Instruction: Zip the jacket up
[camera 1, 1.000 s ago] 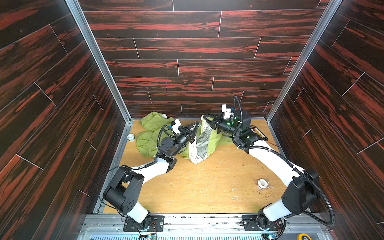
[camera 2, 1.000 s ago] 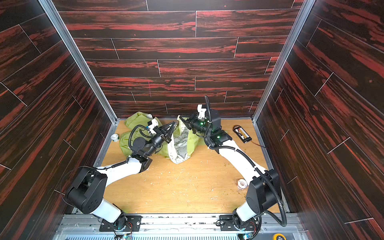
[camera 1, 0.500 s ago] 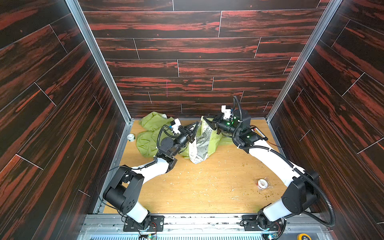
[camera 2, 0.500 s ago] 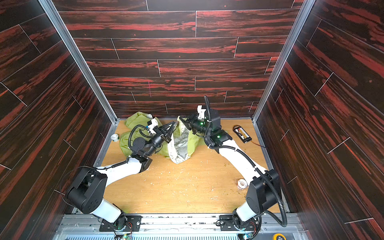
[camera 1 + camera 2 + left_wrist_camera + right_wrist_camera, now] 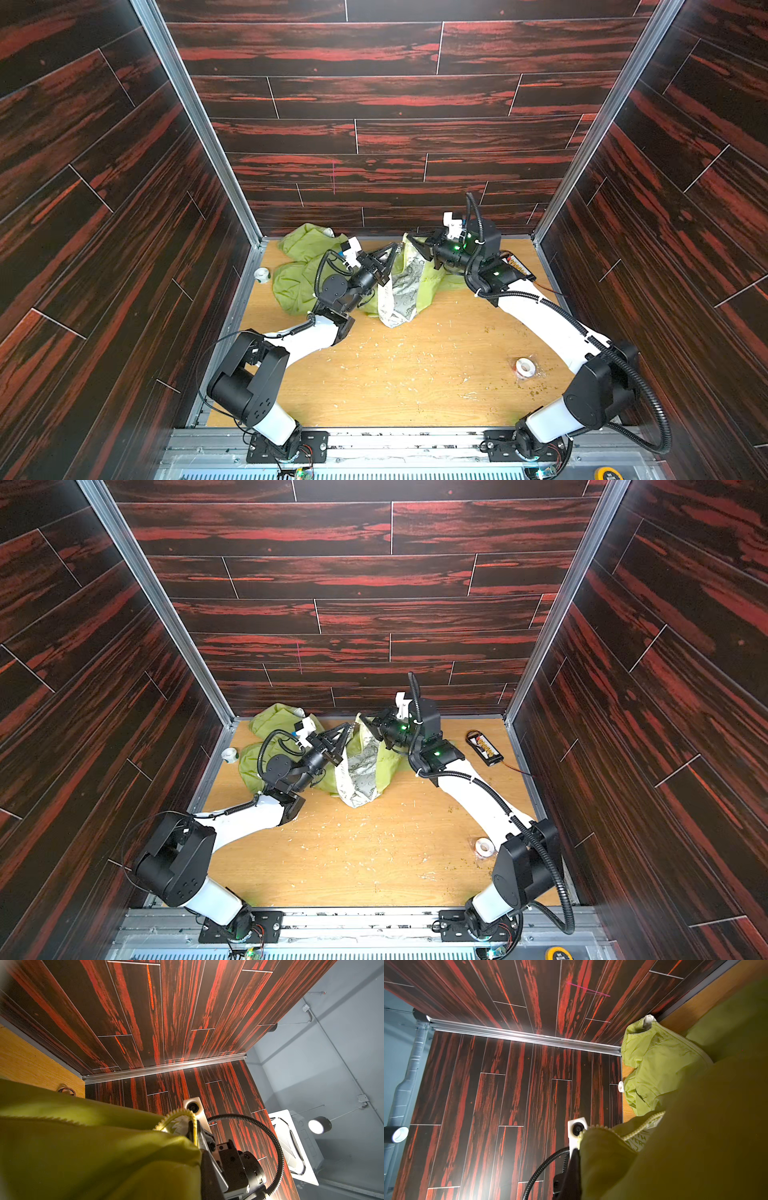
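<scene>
Starting down front: bare bench [image 5: 395,374], flecked with crumbs, a tape roll [image 5: 524,368] lower right, well apart from the action.

Moving up to mid-frame: the jacket [image 5: 299,282] heaped centre-left at the far end of the bench, one panel hoisted into a peak, white patterned lining [image 5: 401,286] hanging open toward the camera. From the left, left end effector [image 5: 394,248] clamped tight on that peak; from the right, right end effector [image 5: 411,240] pinched shut on it too, tips nearly meeting. Up close in the wrist views, pale zipper teeth [image 5: 176,1113] curling out of each grip, so seemingly one zipper edge per side.

Beyond, a second small roll [image 5: 262,274] at the left rim, a black gadget [image 5: 484,748] at the right, then the dark red plank wall [image 5: 395,104].

Step in hand, by the look of it: bringing the two zipper ends together for the start of the zip. No slider or pin visible, so hard to call the alignment. Next up, likely: mating the ends squarely without loosening either pinch, then freeing one side for the pull. Thin fabric, easy to snag.

Against a second ago: no visible change. Same poses, same drape, both grips locked.
</scene>
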Available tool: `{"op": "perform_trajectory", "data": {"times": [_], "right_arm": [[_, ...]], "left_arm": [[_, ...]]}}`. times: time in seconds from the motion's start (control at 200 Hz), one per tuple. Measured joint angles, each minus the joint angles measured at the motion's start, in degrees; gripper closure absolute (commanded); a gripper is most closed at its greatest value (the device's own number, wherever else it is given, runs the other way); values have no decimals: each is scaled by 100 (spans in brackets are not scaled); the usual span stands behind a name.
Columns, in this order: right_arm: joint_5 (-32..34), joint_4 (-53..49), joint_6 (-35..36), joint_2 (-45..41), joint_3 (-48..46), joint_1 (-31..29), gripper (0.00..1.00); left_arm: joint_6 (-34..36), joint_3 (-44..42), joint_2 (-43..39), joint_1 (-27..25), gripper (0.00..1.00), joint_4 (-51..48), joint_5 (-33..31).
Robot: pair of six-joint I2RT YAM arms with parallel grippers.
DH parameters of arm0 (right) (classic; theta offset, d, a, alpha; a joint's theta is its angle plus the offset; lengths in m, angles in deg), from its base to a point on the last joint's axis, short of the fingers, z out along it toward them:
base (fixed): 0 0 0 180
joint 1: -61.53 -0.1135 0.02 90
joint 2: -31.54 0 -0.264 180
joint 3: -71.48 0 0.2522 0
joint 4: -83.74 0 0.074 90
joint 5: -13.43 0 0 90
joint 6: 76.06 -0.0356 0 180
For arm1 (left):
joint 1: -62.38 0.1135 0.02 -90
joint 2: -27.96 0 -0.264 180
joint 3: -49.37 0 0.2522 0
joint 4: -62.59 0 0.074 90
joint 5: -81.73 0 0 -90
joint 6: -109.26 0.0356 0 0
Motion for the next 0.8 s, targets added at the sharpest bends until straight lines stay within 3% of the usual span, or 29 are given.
{"op": "perform_trajectory", "data": {"times": [0.802], "right_arm": [[9, -26, -7, 0, -2, -46, 100]], "left_arm": [[149, 0, 0, 0, 100, -136, -39]]}}
